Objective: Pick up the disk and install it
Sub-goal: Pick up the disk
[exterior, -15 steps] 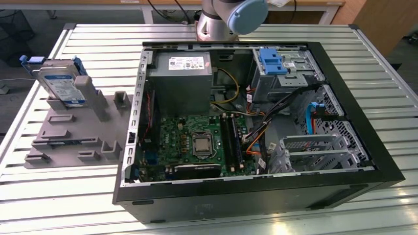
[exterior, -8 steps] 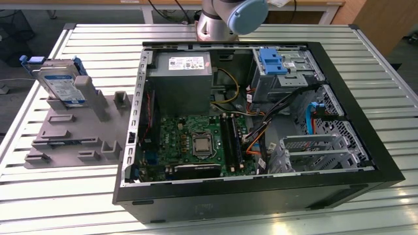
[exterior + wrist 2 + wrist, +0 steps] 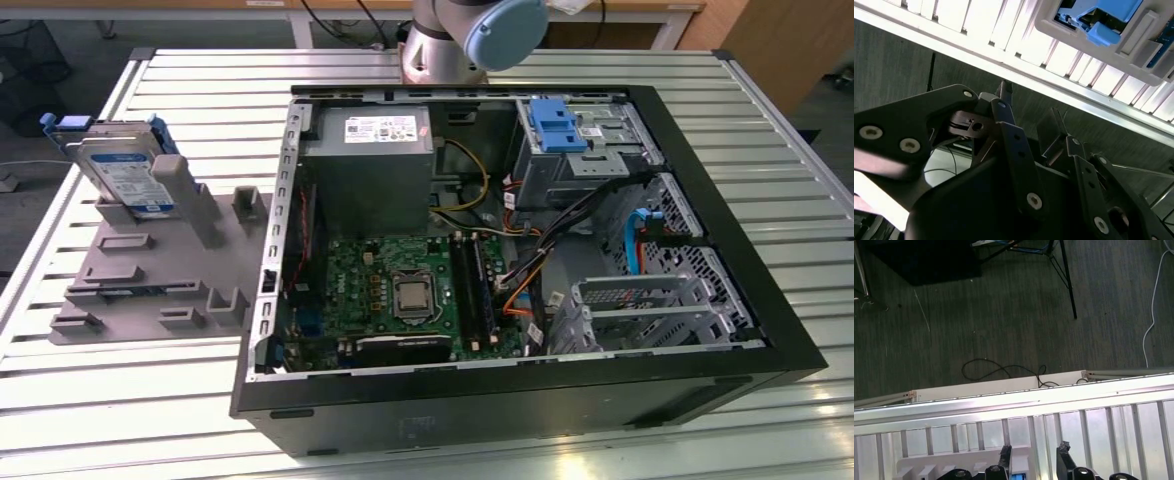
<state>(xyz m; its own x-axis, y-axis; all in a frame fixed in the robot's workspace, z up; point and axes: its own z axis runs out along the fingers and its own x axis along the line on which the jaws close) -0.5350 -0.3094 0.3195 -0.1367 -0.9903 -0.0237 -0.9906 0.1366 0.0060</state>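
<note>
Exterior view: the disk (image 3: pixel 124 172) stands on edge, leaning, in the fixture (image 3: pixel 147 280) at 9 o'clock from the case (image 3: pixel 534 400). Second wrist view: I read the gripper (image 3: pixel 1031 107) as open and empty, with the disk well beyond its tips. First wrist view: jaws apart.

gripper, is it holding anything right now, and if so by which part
Nothing is held. The gripper is open, with an empty gap between its fingertips. The disk sits propped in the grey holder, apart from the gripper.
</note>
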